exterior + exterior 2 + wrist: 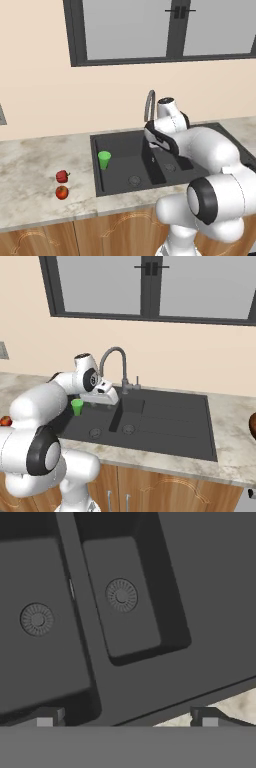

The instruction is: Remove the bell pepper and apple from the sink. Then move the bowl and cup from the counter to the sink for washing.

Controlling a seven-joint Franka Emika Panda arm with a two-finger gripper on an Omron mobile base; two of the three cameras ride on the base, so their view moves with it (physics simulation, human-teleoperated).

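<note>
Bell pepper: the bell pepper (62, 176) is lying out on the table (35, 165), well to the left of the sink (125, 145), its short stem pointing right. That half of the clearing job looks done.

Apple: the apple (62, 192) is sitting just in front of the pepper, near it but seemingly not touching, also well clear of the sink. A sliver of red is peeking past the arm at the left edge of the right base view, and I cannot tell which fruit it is.

Cup: the cup (104, 160) is standing upright inside the large basin, near its left wall. I am judging it as delivered.

Bowl: the bowl (253, 426) is showing as a brown curve at the far right edge of the right base view, on the table beyond the sink's flat drainer side. It is looking like the one item left to move.

Gripper: the gripper (127, 719) is hanging over the sink's front area with its jaws spread wide and nothing between them; the fingertips (45, 718) are framing the divider between the two basins, with both round drains in sight beyond.

Progress: three of the four moves appear finished, going by where things lie.

Remaining: I am expecting the arm to need a long reach or a shift rightward to get at the bowl, then a carry back into a basin.
</note>
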